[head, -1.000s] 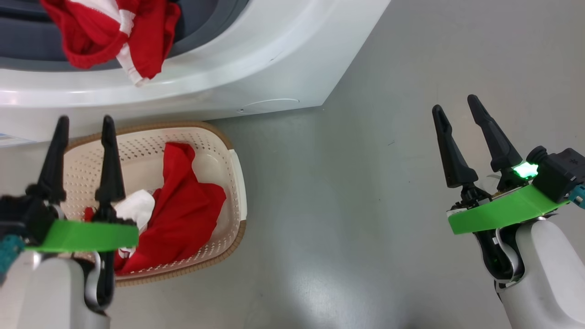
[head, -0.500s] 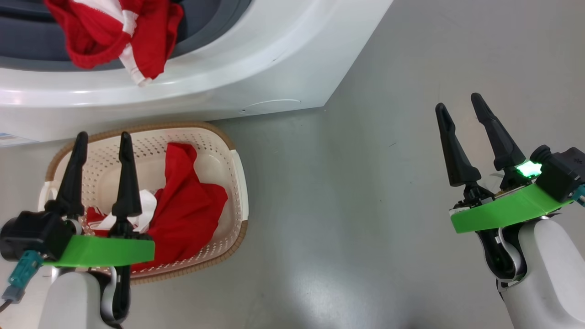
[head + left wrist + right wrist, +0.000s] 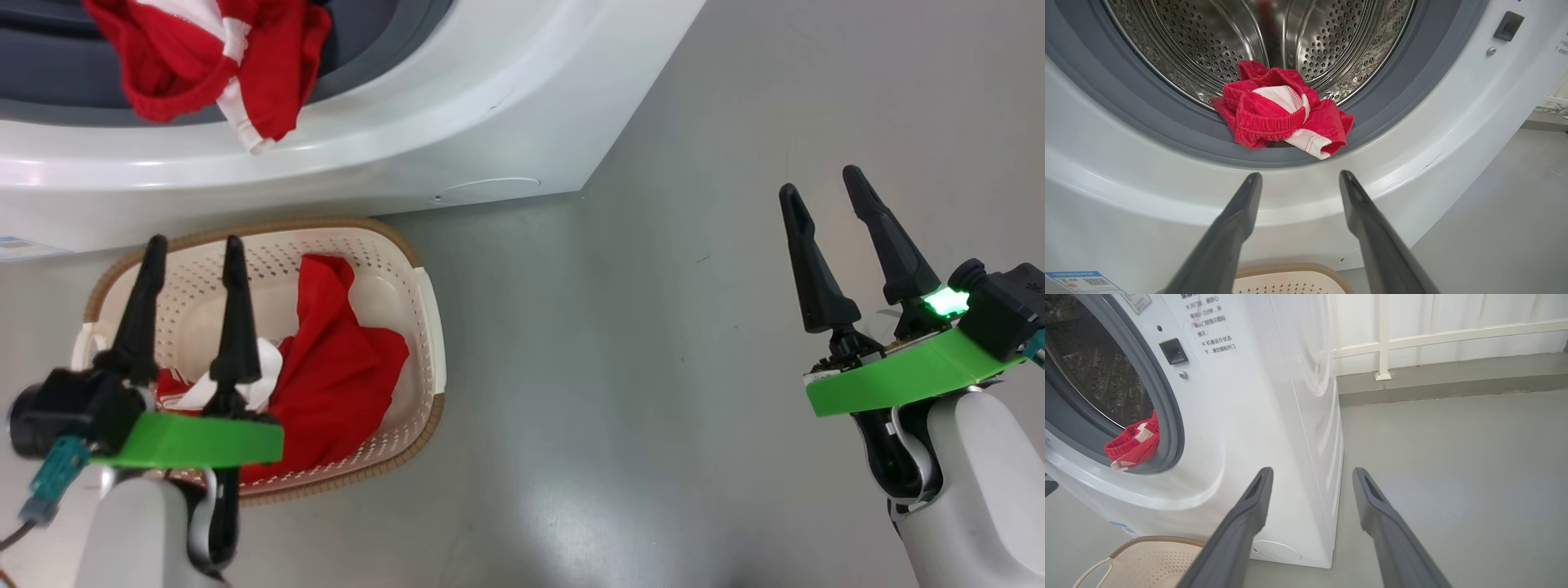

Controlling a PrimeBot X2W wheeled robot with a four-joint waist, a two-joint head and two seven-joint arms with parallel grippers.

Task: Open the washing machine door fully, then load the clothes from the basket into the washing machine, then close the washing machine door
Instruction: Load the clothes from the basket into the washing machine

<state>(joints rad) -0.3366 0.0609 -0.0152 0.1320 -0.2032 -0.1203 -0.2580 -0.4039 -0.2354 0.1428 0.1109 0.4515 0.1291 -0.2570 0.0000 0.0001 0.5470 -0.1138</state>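
The white washing machine (image 3: 457, 122) stands with its drum mouth uncovered; the washing machine door is out of view. One piece of the red and white clothes (image 3: 1280, 110) lies bunched on the grey seal at the drum's lip, hanging slightly outward (image 3: 212, 65). More red clothes (image 3: 335, 384) lie in the cream basket (image 3: 408, 269) on the floor in front of the machine. My left gripper (image 3: 194, 242) hovers open over the basket's left half, holding nothing, its fingers pointing at the machine front (image 3: 1300, 174). My right gripper (image 3: 819, 180) hangs open over bare floor to the right.
Grey floor (image 3: 620, 367) spreads to the right of the basket and the machine. A round cap (image 3: 486, 189) sits low on the machine front. A blue label sticker (image 3: 1081, 281) is at its lower left. A white railing (image 3: 1384, 343) runs behind the machine.
My left gripper has shifted to the right over the basket, still open. The right arm has stayed where it was, and the clothes have not moved.
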